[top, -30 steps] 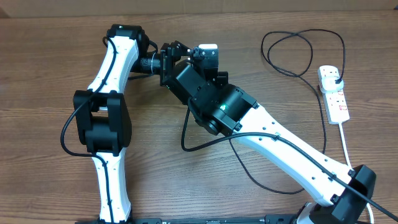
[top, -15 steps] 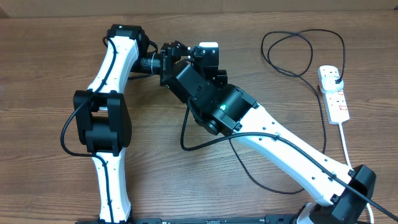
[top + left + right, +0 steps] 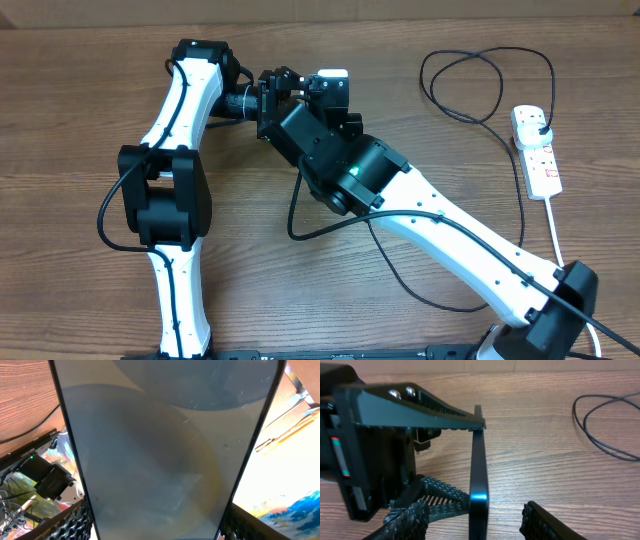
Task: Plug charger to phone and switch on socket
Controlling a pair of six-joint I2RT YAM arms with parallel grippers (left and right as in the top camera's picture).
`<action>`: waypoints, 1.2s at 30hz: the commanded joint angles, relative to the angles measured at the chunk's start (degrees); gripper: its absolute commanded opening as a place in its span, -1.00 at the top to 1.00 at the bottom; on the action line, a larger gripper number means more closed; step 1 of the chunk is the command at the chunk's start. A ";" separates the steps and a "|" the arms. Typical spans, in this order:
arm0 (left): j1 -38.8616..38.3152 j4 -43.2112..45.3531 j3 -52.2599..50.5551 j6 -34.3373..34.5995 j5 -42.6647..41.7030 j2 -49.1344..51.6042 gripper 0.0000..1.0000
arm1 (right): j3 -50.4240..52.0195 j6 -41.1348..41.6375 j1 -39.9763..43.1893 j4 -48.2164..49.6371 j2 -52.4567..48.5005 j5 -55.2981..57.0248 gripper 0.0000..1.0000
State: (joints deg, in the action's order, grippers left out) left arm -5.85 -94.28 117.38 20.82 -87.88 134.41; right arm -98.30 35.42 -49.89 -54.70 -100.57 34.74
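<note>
In the overhead view the two arms meet near 12 o'clock, above the wooden tabletop (image 3: 80, 120). The left hand (image 3: 272, 98) is clenched on the phone (image 3: 160, 450). In the left wrist view the phone's pale grey-blue screen fills most of the picture between the ribbed pads (image 3: 75, 522). Glare washes over the glass and no lettering can be read on it.

The right wrist view shows the phone edge-on, standing upright with its dark rim toward the camera. One left finger lies along one long edge and the other finger lies against the opposite edge. The right hand (image 3: 479, 517) is released. Its fingertips (image 3: 412, 516) are spread to either side of the phone's near edge, with a gap on each side.

The socket (image 3: 538, 150) lies at 3 o'clock, well apart from the hands. It has red switches, and any print on it is too small to read. A white plug sits in its far end. From there the charger (image 3: 480, 50) runs in loose loops toward 2 o'clock. Its connector tip cannot be picked out in any view.
</note>
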 commanded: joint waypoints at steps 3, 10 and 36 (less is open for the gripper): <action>0.59 -0.20 1.38 -0.09 -2.75 -0.13 -0.54 | -0.33 0.39 0.15 0.63 -1.36 0.33 -0.22; 0.59 -0.15 1.38 -0.52 -2.73 -0.13 -0.55 | -0.33 0.42 1.25 1.36 -1.36 0.26 -0.08; 0.59 -0.15 1.38 -1.14 -2.71 -0.11 -0.55 | -0.35 0.15 2.82 2.89 -1.36 -6.03 0.29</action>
State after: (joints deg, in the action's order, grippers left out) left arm -5.85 -94.30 117.38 20.78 -87.88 134.41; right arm -98.30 35.81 -47.24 -52.10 -101.97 28.56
